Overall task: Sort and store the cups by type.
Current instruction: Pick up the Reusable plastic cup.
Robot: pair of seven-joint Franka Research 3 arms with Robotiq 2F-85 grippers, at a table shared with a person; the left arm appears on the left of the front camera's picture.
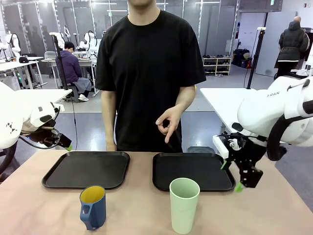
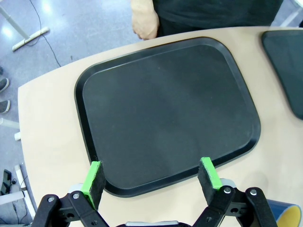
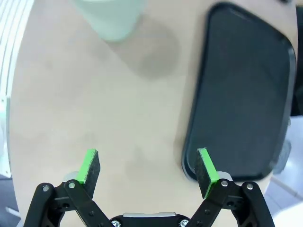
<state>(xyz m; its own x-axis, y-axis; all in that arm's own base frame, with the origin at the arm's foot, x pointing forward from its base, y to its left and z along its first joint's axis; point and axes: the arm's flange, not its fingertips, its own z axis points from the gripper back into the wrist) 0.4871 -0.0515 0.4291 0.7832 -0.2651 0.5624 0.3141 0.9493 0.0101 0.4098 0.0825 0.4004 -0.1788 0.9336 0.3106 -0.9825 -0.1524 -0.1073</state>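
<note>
Cups number two at the bottom of the front frame: blue mug [image 1: 93, 206] lower left, mint tumbler [image 1: 184, 204] right of centre, well apart. Behind them lie two black trays, left tray [image 1: 87, 169] and right tray [image 1: 193, 171], side by side. Two grippers, left gripper [image 2: 152, 177] and right gripper [image 3: 147, 168], hover with fingers spread wide, holding nothing. One person [image 1: 146, 73] stands beyond.

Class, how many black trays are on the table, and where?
2. The left tray lies beyond the blue mug; the right tray lies beyond the mint-green tumbler. None seems hidden.
</note>
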